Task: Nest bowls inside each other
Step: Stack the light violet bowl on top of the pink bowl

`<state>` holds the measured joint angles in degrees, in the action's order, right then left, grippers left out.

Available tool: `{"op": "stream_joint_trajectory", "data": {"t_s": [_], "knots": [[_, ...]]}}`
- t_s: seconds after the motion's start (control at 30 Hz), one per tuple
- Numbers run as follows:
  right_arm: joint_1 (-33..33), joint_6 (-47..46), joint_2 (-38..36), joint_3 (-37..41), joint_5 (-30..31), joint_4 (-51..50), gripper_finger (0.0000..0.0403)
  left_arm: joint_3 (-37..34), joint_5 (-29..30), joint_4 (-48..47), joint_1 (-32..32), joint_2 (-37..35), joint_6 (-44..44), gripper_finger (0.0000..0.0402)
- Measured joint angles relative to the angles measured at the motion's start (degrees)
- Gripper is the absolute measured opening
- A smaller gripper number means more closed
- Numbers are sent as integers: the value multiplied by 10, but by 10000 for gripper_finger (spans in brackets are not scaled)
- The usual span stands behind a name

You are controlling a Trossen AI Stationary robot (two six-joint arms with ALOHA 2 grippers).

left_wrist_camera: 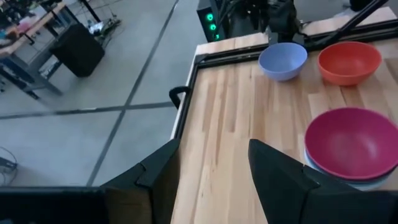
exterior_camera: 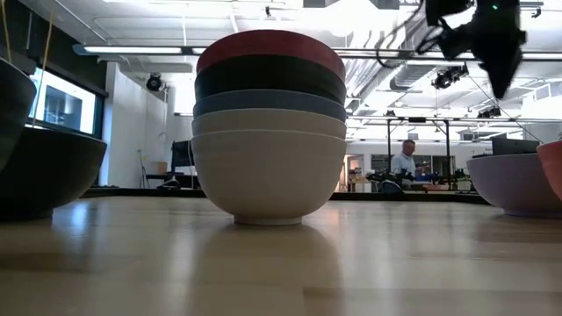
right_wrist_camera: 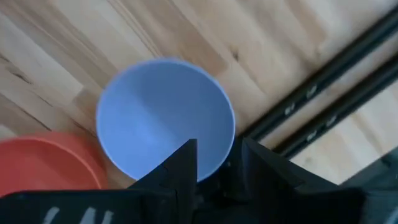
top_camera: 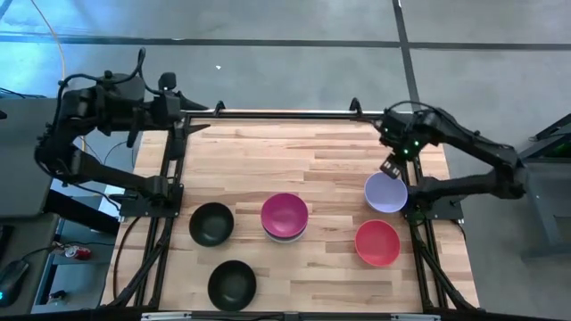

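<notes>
Nested stack (top_camera: 285, 218): lower bowls hidden from above; red bowl (exterior_camera: 552, 167) cut off by edge.

You have a light, striped-grain wood table (top_camera: 303, 152) framed in black rails (top_camera: 285, 113). Near its centre sits a stack (exterior_camera: 269, 127) banded, top down, magenta, black, blue, then white. Toward the right edge are a lavender bowl (top_camera: 385, 193) and a red bowl (top_camera: 377, 242); toward the left edge, two plain black bowls (top_camera: 211, 224) (top_camera: 232, 285).
</notes>
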<state>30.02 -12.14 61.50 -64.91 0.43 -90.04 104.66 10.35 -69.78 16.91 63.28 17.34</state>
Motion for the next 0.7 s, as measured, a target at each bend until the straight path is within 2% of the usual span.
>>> {"op": "stream_joint_trajectory", "data": {"t_s": [0.17, 0.37, 0.5, 0.7], "knots": [[0, -35, -3, 69, -4, 1, 119, 0, -2, 2, 0, 21, -22, 177], [0, 14, 2, 128, -6, 43, 118, 0, -28, 2, -1, 49, -35, 177], [0, 46, 3, 141, -5, 97, 118, 0, -28, 2, 0, 64, -39, 177], [0, 71, 4, 142, 30, 130, 118, 0, -28, 2, 0, 80, -43, 177]]}}
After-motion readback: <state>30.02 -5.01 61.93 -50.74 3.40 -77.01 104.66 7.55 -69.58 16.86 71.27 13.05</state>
